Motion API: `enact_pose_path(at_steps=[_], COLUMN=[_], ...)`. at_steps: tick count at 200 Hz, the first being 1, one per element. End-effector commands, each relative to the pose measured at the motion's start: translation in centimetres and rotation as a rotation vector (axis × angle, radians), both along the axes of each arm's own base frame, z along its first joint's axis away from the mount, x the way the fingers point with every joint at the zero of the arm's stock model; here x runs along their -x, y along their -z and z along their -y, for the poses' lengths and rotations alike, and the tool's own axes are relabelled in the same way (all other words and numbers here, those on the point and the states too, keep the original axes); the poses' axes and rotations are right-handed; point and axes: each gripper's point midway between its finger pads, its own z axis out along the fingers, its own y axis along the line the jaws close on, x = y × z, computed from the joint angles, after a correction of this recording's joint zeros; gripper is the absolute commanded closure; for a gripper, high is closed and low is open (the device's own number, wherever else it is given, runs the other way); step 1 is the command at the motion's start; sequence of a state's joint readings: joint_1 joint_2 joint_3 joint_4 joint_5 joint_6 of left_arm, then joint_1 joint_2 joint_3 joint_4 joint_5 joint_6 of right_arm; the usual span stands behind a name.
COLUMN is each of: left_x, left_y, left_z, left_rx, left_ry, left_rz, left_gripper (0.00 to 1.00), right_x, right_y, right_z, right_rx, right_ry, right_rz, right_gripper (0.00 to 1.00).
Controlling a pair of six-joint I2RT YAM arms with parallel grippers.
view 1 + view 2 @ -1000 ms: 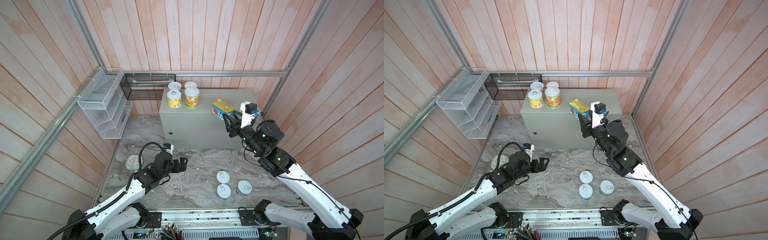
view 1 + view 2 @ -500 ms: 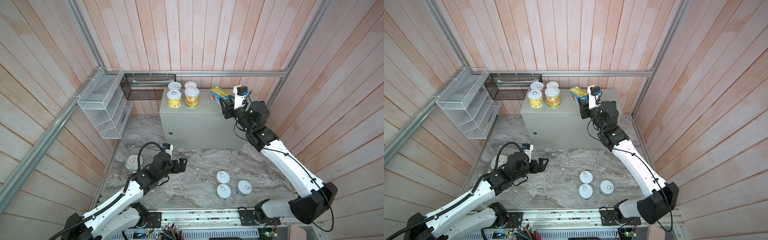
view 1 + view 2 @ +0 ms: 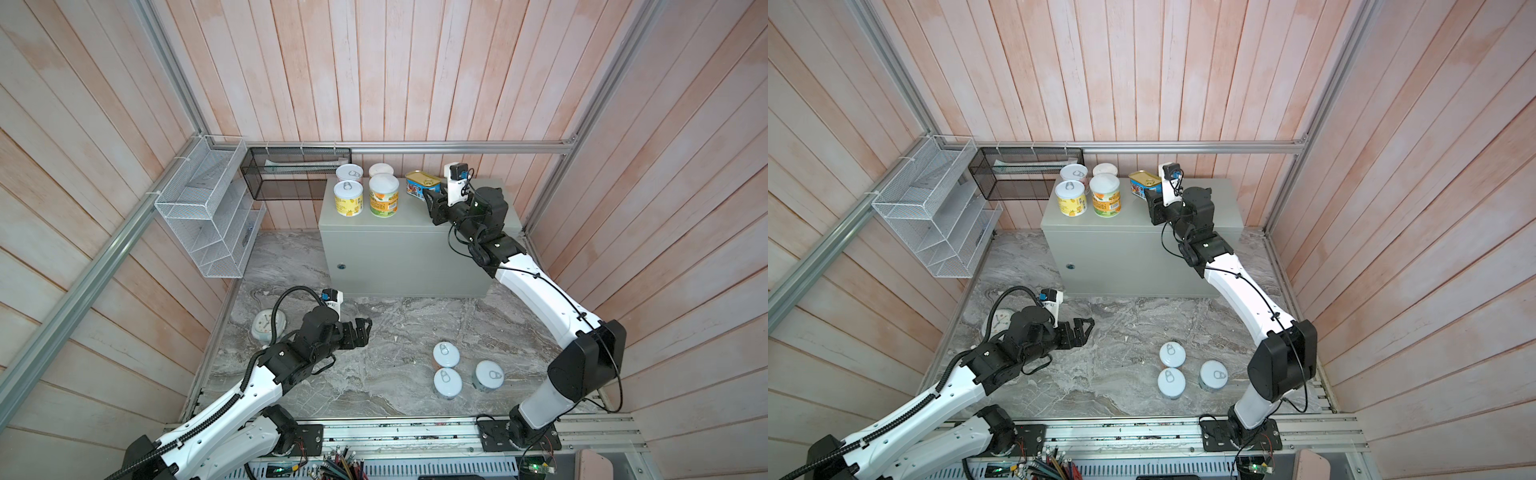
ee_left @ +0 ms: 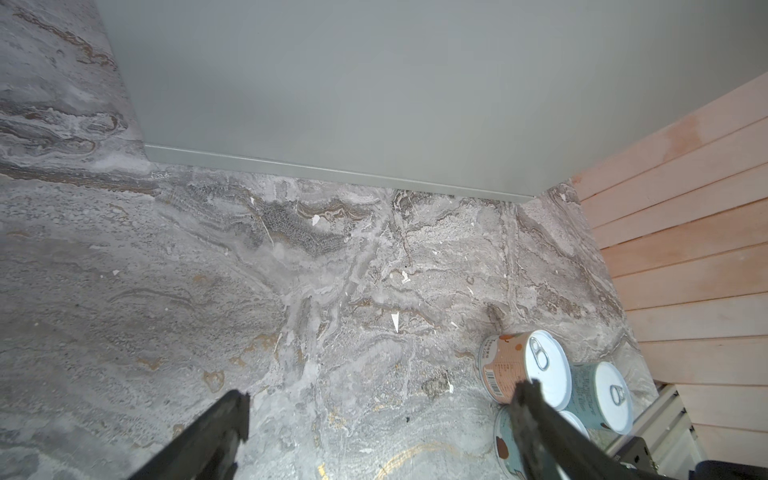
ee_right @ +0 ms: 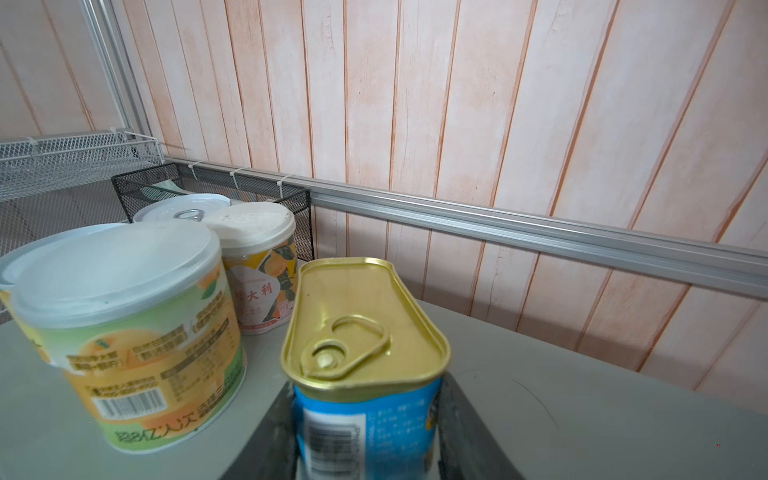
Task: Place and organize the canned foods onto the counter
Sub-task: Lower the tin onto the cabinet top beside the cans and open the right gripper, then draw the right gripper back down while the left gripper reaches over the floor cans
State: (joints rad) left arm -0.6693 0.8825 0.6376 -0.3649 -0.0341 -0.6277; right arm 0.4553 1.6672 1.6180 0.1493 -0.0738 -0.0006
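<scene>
My right gripper [image 3: 430,199] [image 3: 1150,203] [image 5: 365,415] is shut on the gold tin [image 3: 423,187] [image 3: 1144,185] [image 5: 365,332] with a blue label, over the back of the counter [image 3: 415,249] [image 3: 1133,249] [image 5: 582,407]. The tin's base is hidden, so I cannot tell whether it rests on the top. Several cans [image 3: 383,195] [image 3: 1105,195] [image 5: 137,332] stand grouped just left of it. Three white-lidded cans [image 3: 447,381] [image 3: 1171,380] [image 4: 523,365] stand on the marble floor. My left gripper [image 3: 363,330] [image 3: 1086,328] [image 4: 382,399] hangs open and empty over the marble, left of them.
A pale-blue clock [image 3: 268,326] lies on the marble behind my left arm. A white wire rack [image 3: 203,220] and a black mesh basket [image 3: 291,174] hang on the left and back walls. Wooden walls close in the left, back and right sides.
My right arm has carried the gold tin from the counter's front edge to its back, beside the grouped cans. The left arm has hardly moved.
</scene>
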Motion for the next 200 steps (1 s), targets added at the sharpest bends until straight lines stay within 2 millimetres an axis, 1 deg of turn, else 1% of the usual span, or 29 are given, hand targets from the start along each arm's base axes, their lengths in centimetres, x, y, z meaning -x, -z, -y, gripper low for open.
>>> enact_pose_path(at_steps=[1,21,31,40,53,62,79,101,121,139,153,168,170,171,183,200], left_x=[-0.1,-0.1,-0.1,0.0,0.0,-0.1,-0.1,-0.2,-0.3,-0.4,-0.6,-0.6,-0.5,-0.4,-0.1,0.7], left_y=[-0.8,-0.8,-0.8,-0.8,-0.8,-0.8,-0.8,-0.6,-0.7,-1.0,-1.2,-1.4,-1.5,-1.5,-1.7,-2.1], left_z=[-0.5,-0.4,-0.4,-0.3,-0.2,-0.3,-0.2,0.2,0.6,1.3,1.8,2.6,2.7,2.8,3.6,5.0], left_rx=[0.013,0.02,0.023,0.022,0.019,0.018,0.018,0.028,0.04,0.052,0.065,0.082,0.085,0.085,0.089,0.084], left_ry=[-0.029,-0.031,-0.029,-0.026,-0.024,-0.025,-0.023,-0.017,-0.001,0.024,0.042,0.069,0.074,0.078,0.108,0.158], left_rz=[0.009,0.003,0.0,-0.003,-0.005,-0.005,-0.006,-0.007,-0.011,-0.006,0.006,0.005,0.004,0.003,0.009,0.025], left_gripper=[0.0,0.0,0.0,0.0,0.0,0.0,0.0,0.0,0.0,0.0,0.0,0.0,0.0,0.0,0.0,0.0], right_x=[0.2,-0.8,-1.4,-1.8,-2.0,-1.8,-0.4,2.3,4.1,5.4,6.9,9.0,9.3,9.5,10.9,12.1], right_y=[-5.2,-4.6,-4.2,-3.9,-3.7,-3.9,-4.6,-5.9,-6.5,-6.4,-5.7,-4.3,-4.2,-4.5,-3.3,-1.3], right_z=[-0.2,-0.5,-0.6,-0.6,-0.4,-0.2,0.4,1.7,2.2,2.7,4.0,5.3,5.5,5.7,6.5,8.0], right_rx=[-0.046,-0.025,-0.01,-0.001,0.004,0.007,-0.006,-0.039,-0.051,-0.067,-0.108,-0.149,-0.152,-0.158,-0.163,-0.158], right_ry=[-0.025,-0.016,-0.008,0.002,0.015,0.018,0.019,0.018,-0.007,-0.015,0.008,0.021,0.023,0.024,0.035,0.081], right_rz=[0.149,0.149,0.141,0.132,0.123,0.127,0.154,0.223,0.221,0.166,0.134,0.117,0.119,0.125,0.106,0.046], right_gripper=[0.58,0.56,0.53,0.45,0.29,0.23,0.17,0.12,0.11,0.1,0.1,0.1,0.1,0.1,0.09,0.09])
